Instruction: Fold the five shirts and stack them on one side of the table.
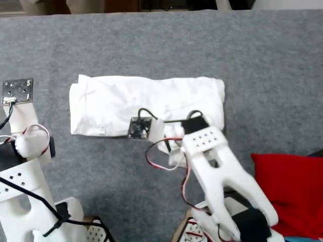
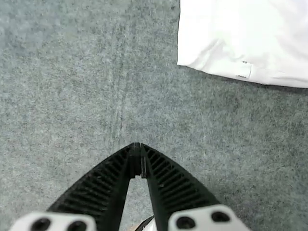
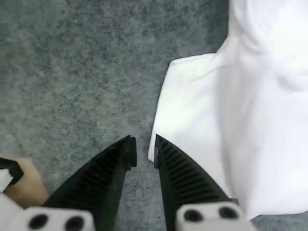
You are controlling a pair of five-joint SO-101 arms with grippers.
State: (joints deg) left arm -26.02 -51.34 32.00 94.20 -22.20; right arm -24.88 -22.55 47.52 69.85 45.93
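1. White shirt (image 1: 146,101) lies folded into a long, flat rectangle on the grey carpeted surface (image 1: 252,50), with some creases across the cloth.
2. Right arm (image 1: 217,166) ends over the near long edge of the white shirt, near the end farther from the left arm.
3. Right pincer (image 3: 144,147): jaws narrowly parted, a slim gap between the tips. One black fingertip (image 3: 161,147) sits right at the hem of the white shirt (image 3: 250,120); the other is over bare surface just off the hem. Grey carpet shows through the gap, and no cloth is visibly caught in it.
4. Left pincer (image 2: 136,159): jaws closed, tips touching, holding nothing. It is over bare surface, apart from the white shirt (image 2: 240,33) and off its near corner.
5. A small sewn tag (image 2: 243,72) sits on the shirt's edge beside that corner.
6. Left arm (image 1: 25,176) stands beyond the shirt's short end, not touching the cloth.
7. Red garment (image 1: 292,186) lies flat, well apart from the white shirt, beyond the end opposite the tag and on the arms' side.
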